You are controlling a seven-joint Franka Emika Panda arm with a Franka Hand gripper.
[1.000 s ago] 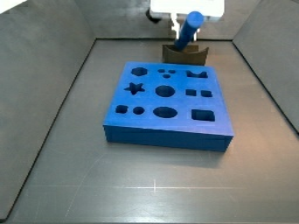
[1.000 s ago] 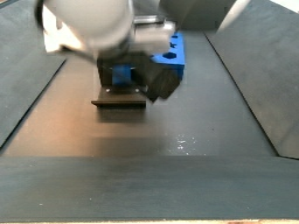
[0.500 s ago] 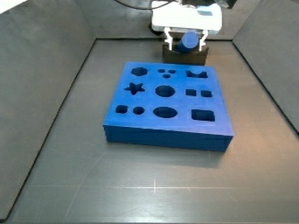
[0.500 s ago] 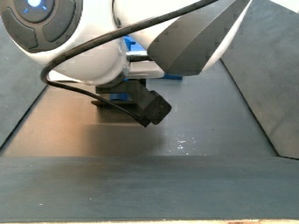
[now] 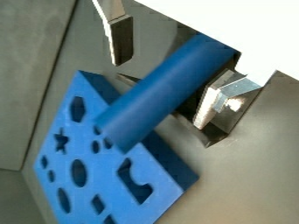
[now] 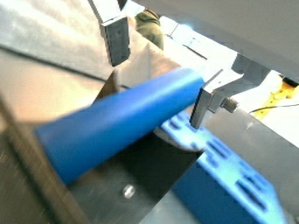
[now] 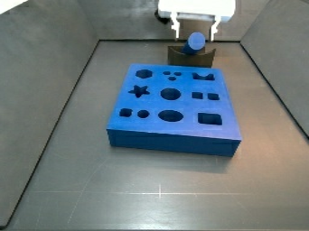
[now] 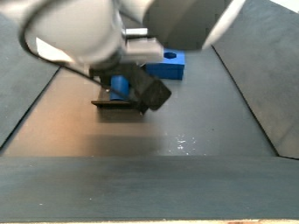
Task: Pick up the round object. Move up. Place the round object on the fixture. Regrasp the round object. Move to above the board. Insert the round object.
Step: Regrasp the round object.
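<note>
The round object (image 7: 194, 41) is a smooth blue cylinder lying in the notch of the small dark fixture (image 7: 191, 56) behind the board (image 7: 173, 104). My gripper (image 7: 196, 38) stands over it, open, with a finger on each side. In both wrist views the round object (image 5: 158, 92) (image 6: 117, 122) lies across the space between the silver fingers (image 5: 121, 39) (image 6: 115, 42). One finger stands well apart from it and the opposite one is close beside it. The fixture (image 6: 146, 171) shows dark under the cylinder. In a side view the arm hides most of the gripper (image 8: 126, 85).
The thick blue board (image 5: 93, 175) (image 6: 233, 184) with its shaped holes lies just in front of the fixture (image 8: 117, 103). Grey walls close the work floor on both sides and at the back, some way behind the fixture.
One second ago the gripper held the cylinder tilted above the fixture. It has since come down, laid it in the notch and opened. The gripper has risen a little.
</note>
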